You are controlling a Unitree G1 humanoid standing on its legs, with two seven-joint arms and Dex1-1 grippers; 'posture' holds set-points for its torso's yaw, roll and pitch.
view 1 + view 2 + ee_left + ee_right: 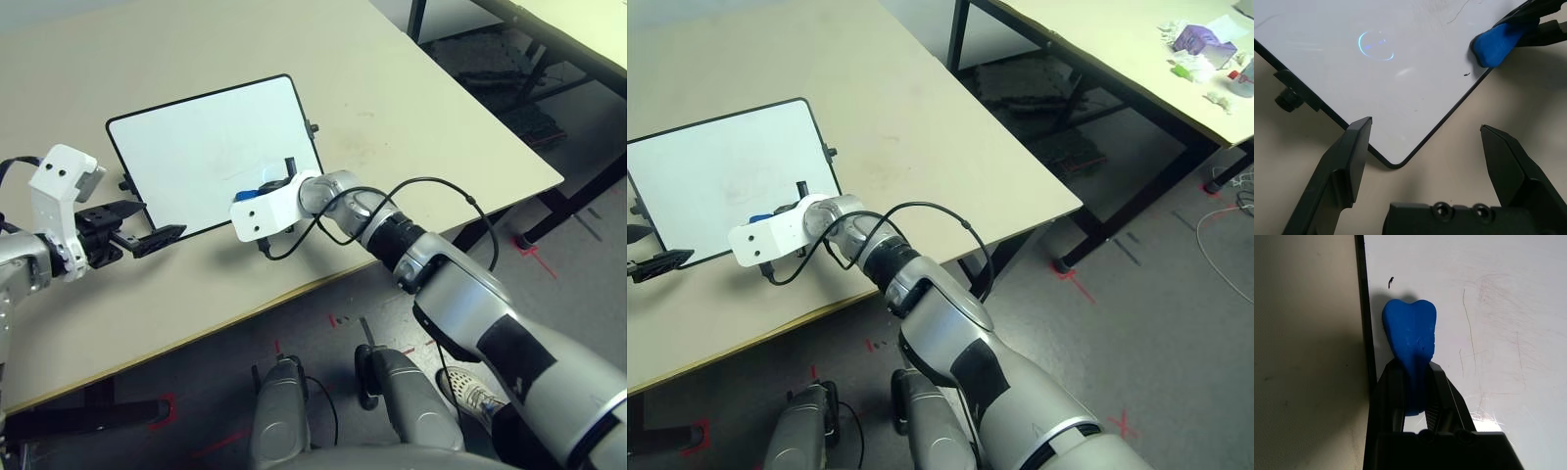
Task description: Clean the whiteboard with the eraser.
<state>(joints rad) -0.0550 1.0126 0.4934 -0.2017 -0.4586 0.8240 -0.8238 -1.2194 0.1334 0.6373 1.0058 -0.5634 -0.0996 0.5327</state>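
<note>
One blue oblong eraser with a lobed end (pixel 1413 328) is pinched between the two black fingers of the right claw (pixel 1414 364), which are closed firmly on its sides as far as its thickness allows. It seems to be gripped towards one end so that the lobed end is left free to be run over the white rectangular whiteboard with its thin black frame (pixel 211 147). The board is laid flat on the pale beige surface (pixel 411 137), presumably so that it can be wiped from above. The left claw (pixel 1426 122) is held wide apart and empty over the board's near left corner, perhaps so that the board can be steadied if it is pushed. The eraser is placed between and beyond the fingertips of the right claw, at the board's near edge, just inside the frame; whether it is pressed down cannot be told. Close beyond its free end, a small black mark (pixel 1391 282) is seen, and faint reddish scribbles (pixel 1498 308) are spread farther in. Those marks would best be reached by strokes led inward from the edge, with the eraser kept flat and the frame not caught.
</note>
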